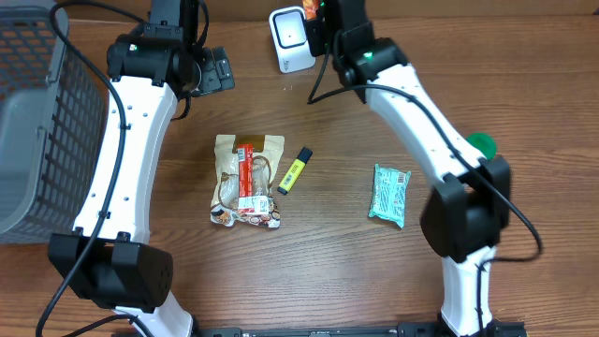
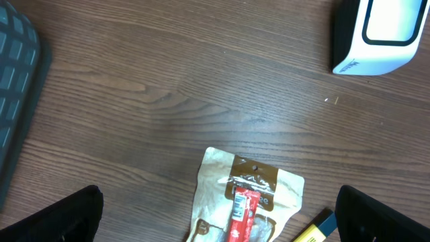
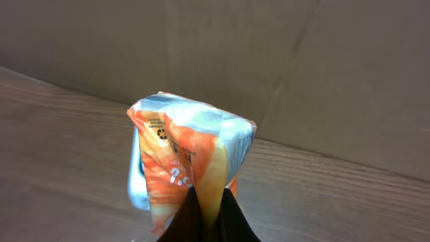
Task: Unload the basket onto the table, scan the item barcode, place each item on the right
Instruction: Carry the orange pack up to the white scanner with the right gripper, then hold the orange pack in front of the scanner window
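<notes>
My right gripper is shut on the bottom fold of an orange and light-blue packet, which stands upright above its fingertips. From overhead, the right gripper sits at the table's far edge, right beside the white barcode scanner; the packet itself is mostly hidden there. My left gripper hangs open left of the scanner with nothing between its fingers. The scanner also appears at the top right of the left wrist view.
A beige pouch with a red stick lies mid-table beside a yellow highlighter. A teal packet lies to the right, near a green disc. A grey mesh basket stands at the left edge.
</notes>
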